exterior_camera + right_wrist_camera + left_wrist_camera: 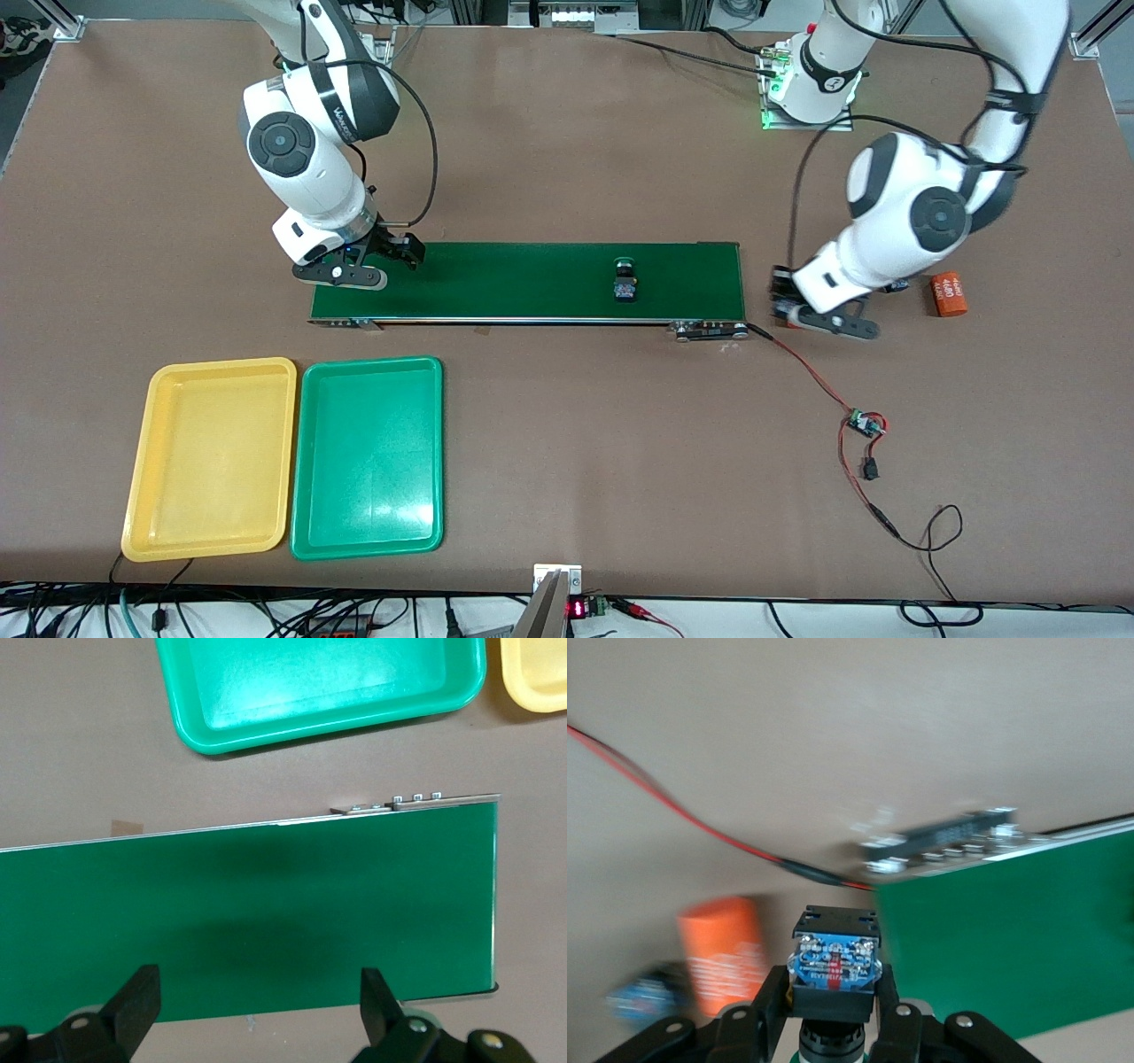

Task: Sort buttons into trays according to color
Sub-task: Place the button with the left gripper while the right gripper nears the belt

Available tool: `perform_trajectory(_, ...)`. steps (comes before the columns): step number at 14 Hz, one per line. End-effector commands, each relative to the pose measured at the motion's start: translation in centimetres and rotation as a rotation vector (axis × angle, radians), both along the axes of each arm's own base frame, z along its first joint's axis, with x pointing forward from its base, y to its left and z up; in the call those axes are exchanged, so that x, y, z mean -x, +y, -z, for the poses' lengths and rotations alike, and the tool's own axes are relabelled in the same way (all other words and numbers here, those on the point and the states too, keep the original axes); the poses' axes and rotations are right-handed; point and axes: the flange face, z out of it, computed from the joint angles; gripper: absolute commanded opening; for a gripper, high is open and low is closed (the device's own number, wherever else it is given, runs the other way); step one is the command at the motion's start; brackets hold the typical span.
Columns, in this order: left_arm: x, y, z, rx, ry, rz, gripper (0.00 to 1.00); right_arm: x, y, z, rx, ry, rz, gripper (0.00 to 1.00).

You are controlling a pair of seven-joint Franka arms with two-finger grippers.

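a green-capped button sits on the dark-green conveyor belt, toward the left arm's end of it, cap at the 12 o'clock side and the black body with its blue contact board at 6 o'clock. a second button is clamped in the left gripper, its blue underside with solder points facing the wrist camera; the cap colour cannot be told. the left gripper hangs well above the bare table just off the belt's end, at 3 o'clock from the green-capped button, fingers clenched on the button's black body. an orange cylinder with white print lies on the table at 3 o'clock from that gripper, and in the left wrist view a blurred blue-faced item lies beside the cylinder.

the right gripper hovers over the belt's other end, at 9 o'clock from the green-capped button, fingers spread wide and holding nothing.

the green tray and the yellow tray lie side by side, not quite touching, at about 7 o'clock from the belt and nearer the front camera, the yellow one at 9 o'clock of the green one. red and black wires with a small circuit board run from the belt's end toward 5 o'clock.
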Motion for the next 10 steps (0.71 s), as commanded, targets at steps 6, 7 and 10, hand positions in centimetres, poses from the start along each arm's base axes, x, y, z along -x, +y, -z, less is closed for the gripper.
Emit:
perform_trajectory(6, 3.7, -10.5, 4.9, 0.009, 0.065, -0.111, 0.17, 0.0, 0.1, -0.4, 0.008, -0.013, 0.012, 1.00)
perform_trajectory(7, 3.9, -11.0, 5.5, 0.010, 0.065, -0.102, 0.33, 0.0, 0.1, -0.4, 0.008, -0.013, 0.012, 1.00)
perform_trajectory(10, 3.7, -11.4, 3.9, -0.014, 0.002, -0.046, 1.00, 0.0, 0.1, -0.4, 0.008, -0.013, 0.012, 1.00)
